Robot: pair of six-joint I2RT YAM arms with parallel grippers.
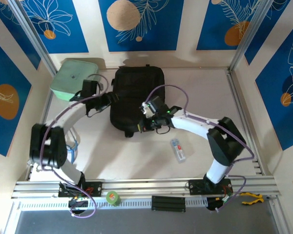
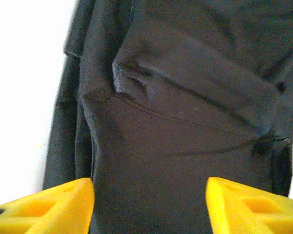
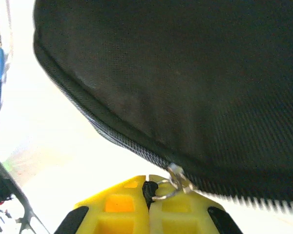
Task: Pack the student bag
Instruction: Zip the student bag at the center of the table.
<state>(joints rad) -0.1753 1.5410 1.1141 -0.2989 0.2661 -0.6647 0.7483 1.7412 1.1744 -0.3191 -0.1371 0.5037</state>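
The student bag (image 1: 136, 92), a large black fabric backpack, lies flat at the back middle of the table. My left gripper (image 1: 109, 99) is at the bag's left edge. In the left wrist view this gripper (image 2: 150, 207) is open, its yellow fingertips (image 2: 53, 207) wide apart above creased black fabric (image 2: 185, 122) and holding nothing. My right gripper (image 1: 147, 122) is at the bag's near edge. In the right wrist view it (image 3: 147, 187) is shut on the black zipper pull (image 3: 149, 189), which hangs by a metal ring from the slider (image 3: 178, 176) on the zipper line.
A mint-green lidded box (image 1: 74, 78) stands at the back left, beside the left arm. A small clear packet with a red mark (image 1: 177, 149) lies on the table right of centre. A green tape roll (image 1: 112, 197) and a yellow-handled tool (image 1: 251, 197) rest on the near rail.
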